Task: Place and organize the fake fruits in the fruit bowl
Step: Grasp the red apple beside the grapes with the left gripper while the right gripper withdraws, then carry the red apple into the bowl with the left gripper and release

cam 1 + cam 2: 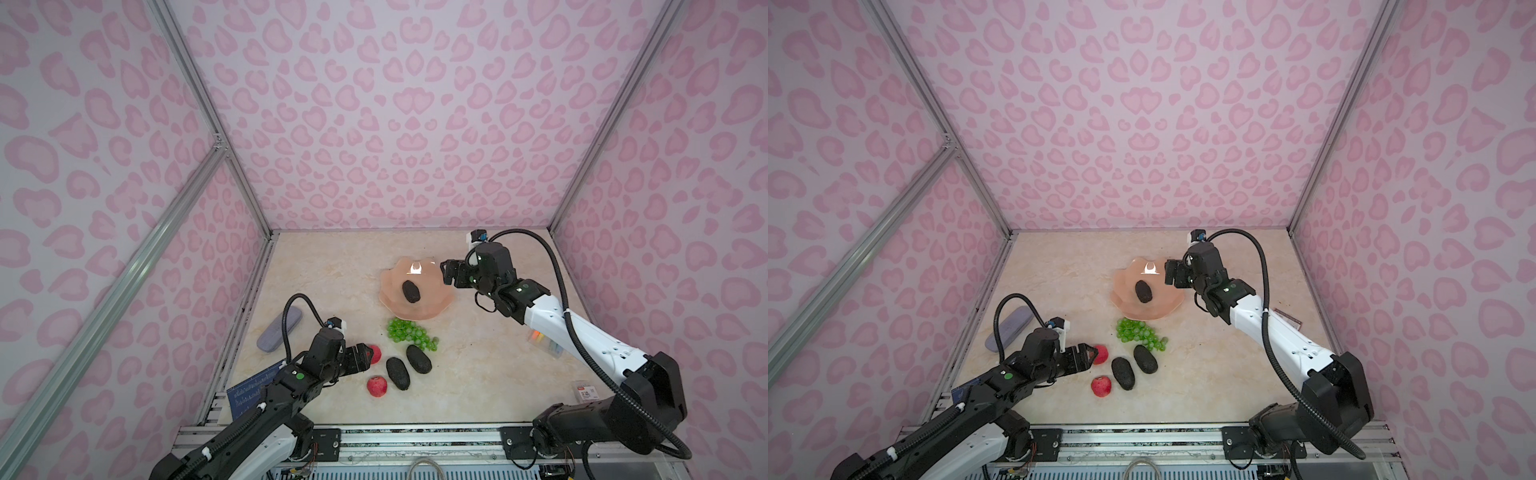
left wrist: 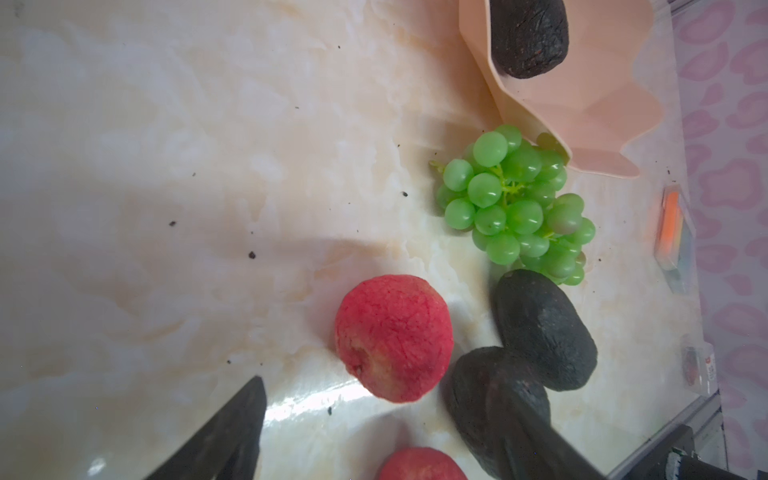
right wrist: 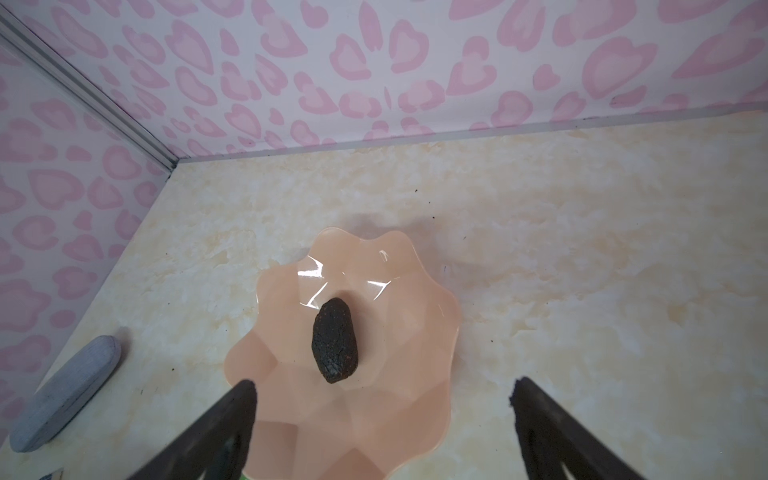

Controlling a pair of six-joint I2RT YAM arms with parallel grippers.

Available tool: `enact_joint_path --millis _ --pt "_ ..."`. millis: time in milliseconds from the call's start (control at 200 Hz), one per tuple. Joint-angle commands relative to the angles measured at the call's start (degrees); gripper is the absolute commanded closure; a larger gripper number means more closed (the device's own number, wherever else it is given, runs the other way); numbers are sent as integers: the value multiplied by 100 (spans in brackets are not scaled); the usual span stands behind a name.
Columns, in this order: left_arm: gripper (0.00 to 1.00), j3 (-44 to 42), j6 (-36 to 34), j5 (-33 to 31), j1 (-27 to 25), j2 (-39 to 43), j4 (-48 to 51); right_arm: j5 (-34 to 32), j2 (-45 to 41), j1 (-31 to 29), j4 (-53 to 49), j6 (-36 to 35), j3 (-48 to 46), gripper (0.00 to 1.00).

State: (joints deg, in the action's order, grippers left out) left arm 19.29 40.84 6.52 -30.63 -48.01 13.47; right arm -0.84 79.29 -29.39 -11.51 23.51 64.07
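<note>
Avocado (image 1: pixel 410 291) lies in the bowl (image 1: pixel 436 311), my right gripper (image 1: pixel 448 272) spread wide and empty near its rim. My left gripper (image 1: pixel 362 356), open and empty, faces an apple (image 1: pixel 375 353) on the table (image 1: pixel 478 374); next I'd straddle it and close.

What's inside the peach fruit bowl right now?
One avocado lies inside the fruit bowl, nothing else. Only the bowl floor directly beneath it is covered.
</note>
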Motion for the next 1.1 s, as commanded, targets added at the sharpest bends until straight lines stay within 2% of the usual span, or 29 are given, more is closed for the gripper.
enact_joint_path --millis 0,155,335,555,710,920,1100 --pt "17 86 -39 -122 -98 -339 -474 -33 -220 15 286 -73 -147 3" --pt "21 225 -212 -229 -127 -748 -466 -86 -451 34 330 -73 -286 3" --pt "30 303 -226 -248 -127 -1179 -684 -134 -545 82 272 -64 -368 3" --pt "48 489 -235 -161 -153 -1704 -837 -118 -564 177 280 3 -437 3" --pt "59 652 -308 -285 -162 -1659 -553 -92 -570 223 298 37 -473 3" --pt "60 1631 -819 -250 -171 -1382 171 -59 -579 270 289 62 -492 3" --pt "59 2954 -1421 -245 -179 -2241 516 -4 -605 282 191 105 -537 3"
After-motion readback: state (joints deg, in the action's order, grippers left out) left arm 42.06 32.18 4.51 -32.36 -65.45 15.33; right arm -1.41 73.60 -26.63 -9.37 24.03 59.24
